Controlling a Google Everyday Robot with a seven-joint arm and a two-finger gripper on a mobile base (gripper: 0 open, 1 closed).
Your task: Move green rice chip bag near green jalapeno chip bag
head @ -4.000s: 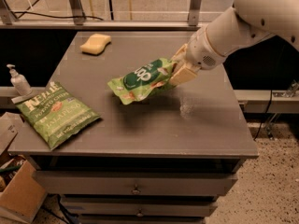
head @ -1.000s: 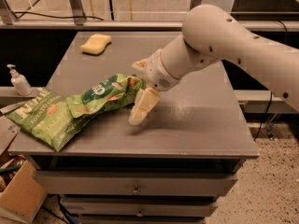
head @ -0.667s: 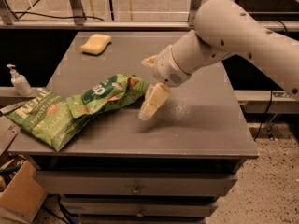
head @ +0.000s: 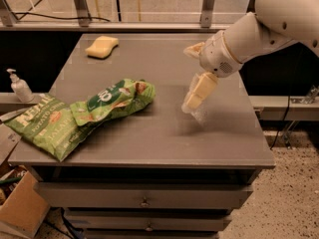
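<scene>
Placement looks done: the green rice chip bag (head: pixel 112 101) overlaps the green jalapeno chip bag (head: pixel 42 128) at left, and the gripper (head: pixel 189 77), right of centre, gapes empty, likely needing only retreat.

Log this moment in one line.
tool: open, empty, above table, apart from bags | green rice chip bag: overlapping green jalapeno chip bag | placement: done

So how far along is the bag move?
Looks done: the rice chip bag lies on the table, overlapping the jalapeno bag. In hand: nothing; the gripper hangs open and empty, right of both. Left: probably nothing but backing away.
</scene>
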